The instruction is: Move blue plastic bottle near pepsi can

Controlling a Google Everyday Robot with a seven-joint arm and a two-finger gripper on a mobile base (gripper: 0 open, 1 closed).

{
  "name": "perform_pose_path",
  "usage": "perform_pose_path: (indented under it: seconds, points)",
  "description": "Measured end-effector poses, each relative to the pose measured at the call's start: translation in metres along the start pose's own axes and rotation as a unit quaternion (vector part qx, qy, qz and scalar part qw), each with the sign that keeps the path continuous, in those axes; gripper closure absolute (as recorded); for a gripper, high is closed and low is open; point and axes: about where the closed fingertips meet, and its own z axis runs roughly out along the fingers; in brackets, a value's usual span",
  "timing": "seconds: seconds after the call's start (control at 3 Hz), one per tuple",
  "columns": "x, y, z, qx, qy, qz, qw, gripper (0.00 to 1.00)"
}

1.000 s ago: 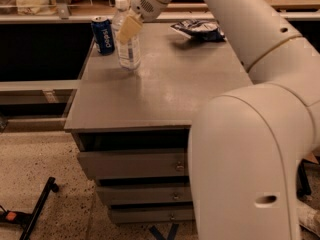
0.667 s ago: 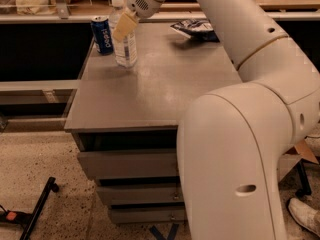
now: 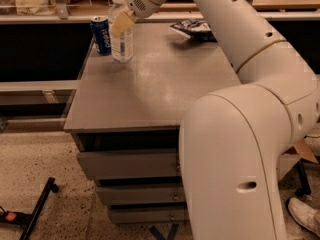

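The blue plastic bottle (image 3: 122, 40) stands upright on the far left part of the grey cabinet top (image 3: 150, 89), just beside the pepsi can (image 3: 101, 35). The bottle is to the can's right, and whether the two touch cannot be told. A second ago there was a clear strip of tabletop between them; the bottle has since slid left and towards the back edge, so that gap has all but closed. The can has not shifted.

The gripper (image 3: 120, 26) is at the bottle's upper half, below the white cap, and has travelled with it. One beige finger (image 3: 122, 23) lies slantwise against the near side of the bottle, while its partner is hidden behind the plastic. The jaws are closed in on the bottle as far as its width allows — the grip holds.

The white arm (image 3: 225, 29) reaches in from the right across the table, its wrist now a little further left than before, and the bulky lower body fills the right foreground.

The dark snack bag (image 3: 192, 29) rests at the back right of the top, where it was earlier. Below the top are grey drawers (image 3: 130, 164), and a black tool (image 3: 36, 209) lies on the speckled floor at lower left — both unchanged.
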Motion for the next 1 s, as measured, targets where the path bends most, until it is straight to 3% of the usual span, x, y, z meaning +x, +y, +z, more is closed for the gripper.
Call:
perform_pose_path:
  seconds: [0.67,1.0]
  points:
    - [-0.003,-0.015,0.012,0.036,0.002,0.017,0.9992,1.00]
    - [-0.001,-0.020,0.020,0.049,0.012,0.021,0.9985,0.84]
